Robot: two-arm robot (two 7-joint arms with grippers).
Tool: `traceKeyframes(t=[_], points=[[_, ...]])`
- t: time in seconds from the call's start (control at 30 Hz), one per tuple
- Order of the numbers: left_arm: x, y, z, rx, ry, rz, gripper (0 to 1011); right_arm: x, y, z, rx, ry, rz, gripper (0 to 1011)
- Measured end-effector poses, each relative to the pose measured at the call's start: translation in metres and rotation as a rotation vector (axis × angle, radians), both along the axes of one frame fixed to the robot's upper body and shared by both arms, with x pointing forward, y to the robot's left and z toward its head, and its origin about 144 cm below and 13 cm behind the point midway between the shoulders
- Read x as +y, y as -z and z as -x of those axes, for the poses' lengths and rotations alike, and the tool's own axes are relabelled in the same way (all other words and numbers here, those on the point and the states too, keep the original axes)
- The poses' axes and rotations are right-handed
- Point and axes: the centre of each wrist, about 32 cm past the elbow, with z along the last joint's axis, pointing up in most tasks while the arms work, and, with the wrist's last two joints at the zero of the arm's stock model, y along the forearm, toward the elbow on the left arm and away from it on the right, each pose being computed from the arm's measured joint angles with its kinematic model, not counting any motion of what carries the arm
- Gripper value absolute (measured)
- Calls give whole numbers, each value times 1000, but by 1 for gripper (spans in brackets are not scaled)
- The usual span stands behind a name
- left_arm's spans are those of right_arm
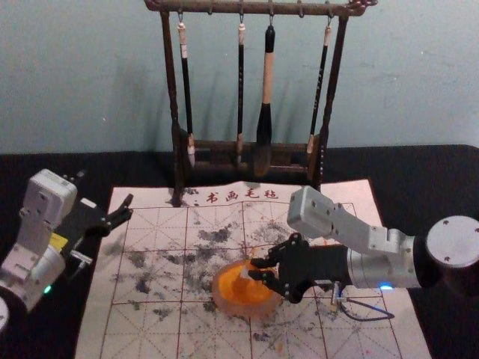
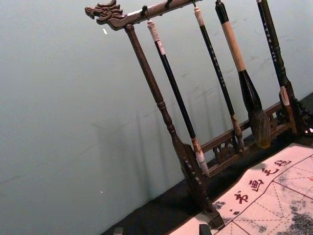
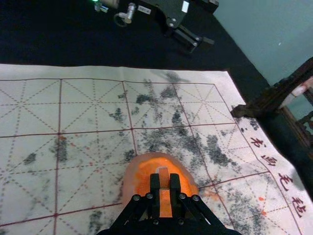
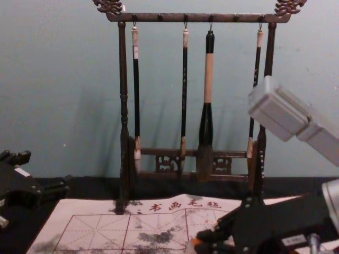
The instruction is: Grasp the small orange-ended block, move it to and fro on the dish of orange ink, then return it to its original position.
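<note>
Dipping at the dish (image 1: 241, 310), it seems, in the head view: the right pincer (image 1: 257, 269) clamps the small block (image 1: 245, 274). Head view: the left pincer (image 2: 161, 230), parked well left of the dish, stands apart. Right wrist view: block over the orange ink (image 3: 145, 177), contact unclear. Grasp done; rubbing possibly under way, return remaining.
</note>
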Motion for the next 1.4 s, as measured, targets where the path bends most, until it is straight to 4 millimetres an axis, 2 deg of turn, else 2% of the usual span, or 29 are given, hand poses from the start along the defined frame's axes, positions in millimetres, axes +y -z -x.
traceKeyframes(t=[0.33,0.57,0.97,1.4], points=[[0,0,0,0,0,0,1001,0,0,-9,-17,31,2,97],[0,0,0,0,0,0,1001,-8,-2,-10,-20,60,9,97],[0,0,0,0,0,0,1001,-21,-5,5,-8,58,9,97],[0,0,0,0,0,0,1001,-17,-6,18,7,7,-2,97]])
